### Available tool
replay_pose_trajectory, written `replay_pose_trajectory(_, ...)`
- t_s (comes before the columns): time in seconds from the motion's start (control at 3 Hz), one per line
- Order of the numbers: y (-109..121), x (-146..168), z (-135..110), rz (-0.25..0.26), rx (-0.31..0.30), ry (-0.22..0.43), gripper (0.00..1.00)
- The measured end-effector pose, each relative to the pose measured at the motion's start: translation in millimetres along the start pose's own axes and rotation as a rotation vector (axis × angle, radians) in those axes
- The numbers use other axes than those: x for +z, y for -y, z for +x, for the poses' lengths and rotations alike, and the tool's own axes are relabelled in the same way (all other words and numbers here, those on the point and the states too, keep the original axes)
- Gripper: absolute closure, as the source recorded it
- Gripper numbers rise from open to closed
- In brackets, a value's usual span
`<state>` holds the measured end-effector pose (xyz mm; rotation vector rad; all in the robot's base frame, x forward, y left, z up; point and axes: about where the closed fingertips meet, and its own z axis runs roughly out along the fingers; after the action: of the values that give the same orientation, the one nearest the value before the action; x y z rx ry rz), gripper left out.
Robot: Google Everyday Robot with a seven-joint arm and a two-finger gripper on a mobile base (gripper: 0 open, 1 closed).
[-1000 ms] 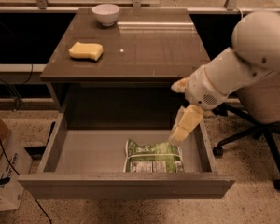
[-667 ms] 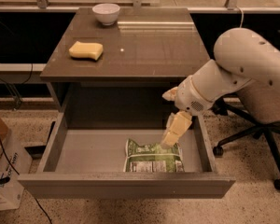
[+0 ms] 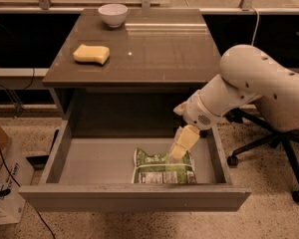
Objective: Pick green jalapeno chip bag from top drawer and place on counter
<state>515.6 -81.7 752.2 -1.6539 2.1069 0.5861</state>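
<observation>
Lying flat by the front wall of the open top drawer (image 3: 134, 199), the green chip bag (image 3: 162, 168) is set with its long axis left to right. The gripper (image 3: 179, 151) is coming down above the bag's far right corner; it is released. Behind, a sponge (image 3: 91, 54) and a bowl (image 3: 112, 14) are placed on the counter (image 3: 159, 54).

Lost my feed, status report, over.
Gripper coming down into top drawer, above upper edge of green jalapeno chip bag. Bag flat, not lifted. Sponge, bowl on counter.
</observation>
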Motion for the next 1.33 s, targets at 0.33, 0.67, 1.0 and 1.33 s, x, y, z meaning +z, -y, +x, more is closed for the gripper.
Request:
replay_pose_trajectory(0.33,17.9,38.2,36.5,-0.024,0.074,-0.036,0.0)
replay_pose_trajectory(0.67,23.0,56.1,59.4,-0.045,0.126,-0.061,0.0)
replay_pose_trajectory(1.0,27.1,75.1,77.0,-0.066,0.169,-0.073,0.0)
replay_pose_trajectory(1.33,27.6,90.0,87.2,-0.09,0.197,-0.08,0.0)
